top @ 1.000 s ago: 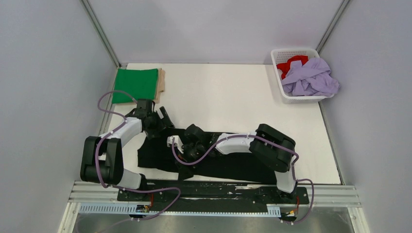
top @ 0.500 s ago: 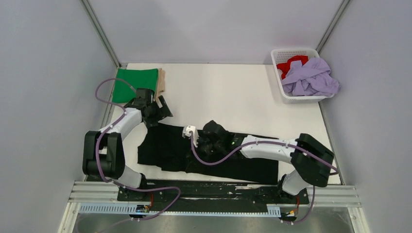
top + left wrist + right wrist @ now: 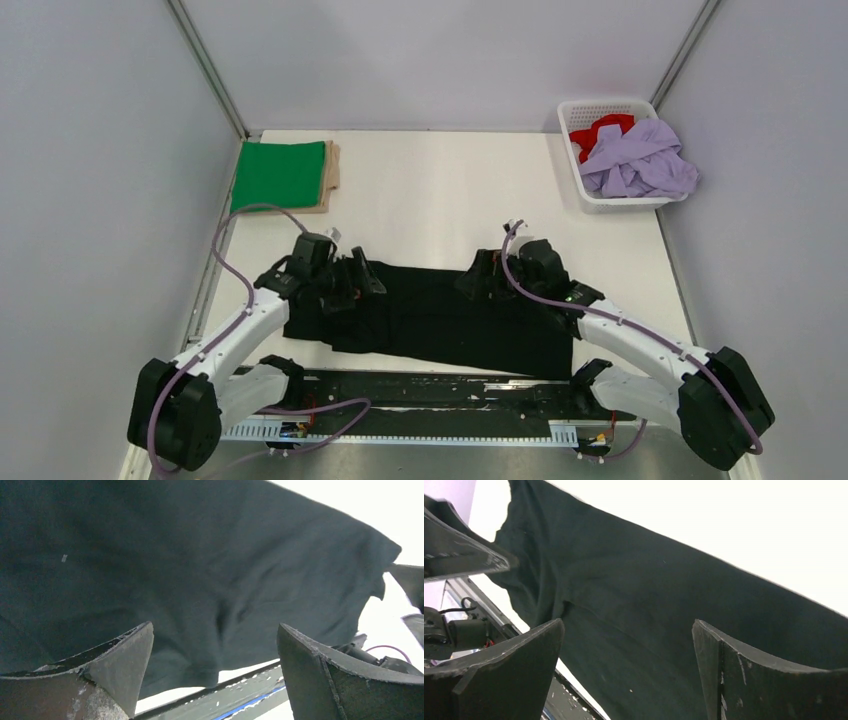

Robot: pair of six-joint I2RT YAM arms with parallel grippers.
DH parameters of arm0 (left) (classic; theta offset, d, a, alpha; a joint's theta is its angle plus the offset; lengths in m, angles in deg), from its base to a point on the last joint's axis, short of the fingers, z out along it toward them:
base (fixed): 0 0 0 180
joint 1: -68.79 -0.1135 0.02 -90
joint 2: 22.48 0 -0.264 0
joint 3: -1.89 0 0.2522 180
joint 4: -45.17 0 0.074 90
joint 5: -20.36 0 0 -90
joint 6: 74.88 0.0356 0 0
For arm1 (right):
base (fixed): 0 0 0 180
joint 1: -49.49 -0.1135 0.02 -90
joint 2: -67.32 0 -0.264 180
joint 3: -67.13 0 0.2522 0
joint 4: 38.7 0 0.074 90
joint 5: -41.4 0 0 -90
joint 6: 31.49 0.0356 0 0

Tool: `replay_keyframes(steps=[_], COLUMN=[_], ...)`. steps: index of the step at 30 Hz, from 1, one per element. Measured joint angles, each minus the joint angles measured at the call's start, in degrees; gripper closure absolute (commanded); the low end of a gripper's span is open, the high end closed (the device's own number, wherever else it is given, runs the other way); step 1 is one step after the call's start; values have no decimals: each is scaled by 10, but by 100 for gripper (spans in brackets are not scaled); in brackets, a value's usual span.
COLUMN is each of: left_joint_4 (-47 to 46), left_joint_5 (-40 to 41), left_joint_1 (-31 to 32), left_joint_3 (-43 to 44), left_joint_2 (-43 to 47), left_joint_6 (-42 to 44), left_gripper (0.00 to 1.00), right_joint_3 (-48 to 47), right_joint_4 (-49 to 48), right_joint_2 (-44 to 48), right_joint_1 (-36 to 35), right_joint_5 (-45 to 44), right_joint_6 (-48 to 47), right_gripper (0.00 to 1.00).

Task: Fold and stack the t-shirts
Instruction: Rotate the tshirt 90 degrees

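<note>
Beyond the left end of the black t-shirt [image 3: 430, 315], in the far left corner of the table [image 3: 450, 200], a green t-shirt [image 3: 278, 175] lies folded flat into a neat square. It sits on top of a tan t-shirt [image 3: 333, 170], which shows only as a thin strip along the right side of the green one.

The left gripper [image 3: 362, 280] hangs over the black t-shirt's far left part. Its fingers are spread wide and have hold of nothing. In the left wrist view the left gripper [image 3: 214, 626] frames dark cloth and a bit of the near rail.

The black t-shirt lies spread in one long band across the near side of the table, well apart from the folded pair. Its far edge runs fairly straight against the white top. The left end is uneven, with a bulge of cloth toward the near rail [image 3: 430, 385]. Close up the cloth [image 3: 200, 555] is matt, soft and dark, with shallow wrinkles and a loose hem. In the right wrist view [image 3: 649, 605] a crease or seam runs down it.

The right gripper [image 3: 480, 278] hangs at the black t-shirt's far edge, right of its middle. Its fingers are also wide apart and empty, and in the right wrist view the right gripper [image 3: 628, 622] has the cloth lying beyond it.

Far beyond the black t-shirt's right end, a white basket [image 3: 568, 150] holds a crumpled red t-shirt [image 3: 600, 130]. A rumpled lilac t-shirt [image 3: 640, 160] spills over the basket's right rim.
</note>
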Motion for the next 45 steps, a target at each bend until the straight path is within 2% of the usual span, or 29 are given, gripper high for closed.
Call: replay_keyframes(steps=[3, 5, 7, 11, 16, 20, 26, 29, 32, 37, 42, 45], left_joint_4=[-21, -31, -46, -54, -47, -37, 14, 4, -40, -75, -77, -61], left_joint_5=[-3, 7, 19, 29, 35, 32, -24, -61, -97, -110, -99, -85], left_joint_1=[3, 3, 1, -16, -41, -43, -29, -20, -11, -3, 0, 3], left_joint_3=[-73, -88, -62, 39, 223, 441, 863, 997, 1027, 1027, 1027, 1027], left_joint_2=[-10, -47, -86, -222, -401, -568, -839, -927, -957, -964, -963, -954], left_joint_6=[-40, -64, -80, -85, -78, -67, -51, -43, -47, -50, -48, -37], left_gripper=[0, 0, 0, 0, 0, 0, 0, 0, 0, 0, 0, 0], right_joint_3=[12, 18, 23, 26, 26, 11, -14, -45, -93, -130, -133, -130], right_joint_4=[46, 59, 69, 75, 71, 57, 70, 70, 69, 78, 86, 84], right_joint_2=[25, 31, 29, -5, -78, -102, -131, -166, -216, -235, -195, -125], right_joint_1=[0, 5, 15, 40, 58, 47, -73, -129, -182, -212, -219, -221], right_joint_5=[-23, -34, -40, -48, -43, -7, 43, 53, 54, 60, 56, -3], right_joint_6=[12, 14, 16, 15, 8, -2, -3, -8, -30, -58, -72, -55], right_gripper=[0, 0, 0, 0, 0, 0, 0, 0, 0, 0, 0, 0])
